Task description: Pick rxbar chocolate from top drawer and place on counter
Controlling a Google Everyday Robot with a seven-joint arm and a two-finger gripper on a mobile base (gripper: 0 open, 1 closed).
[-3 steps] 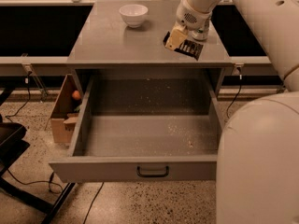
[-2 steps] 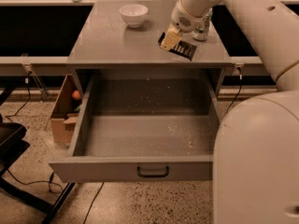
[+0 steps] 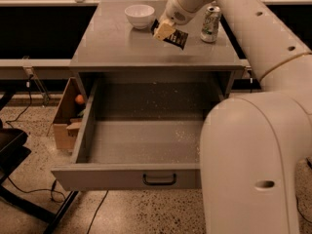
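Leftward over the counter (image 3: 112,43) goes the gripper (image 3: 165,31), now beside the white bowl (image 3: 139,14), clenched on the tilted rxbar chocolate (image 3: 176,38). With the top drawer (image 3: 97,177) open and bare, we judge only the set-down remains.

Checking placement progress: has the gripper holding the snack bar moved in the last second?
Yes. The gripper, holding the snack bar over the counter, has shifted left toward the white bowl, away from the can.

Claw (image 3: 165,31) over counter (image 3: 122,48) between bowl (image 3: 139,15) and can (image 3: 210,23), gripping rxbar chocolate (image 3: 176,38), top drawer (image 3: 122,177) pulled out below
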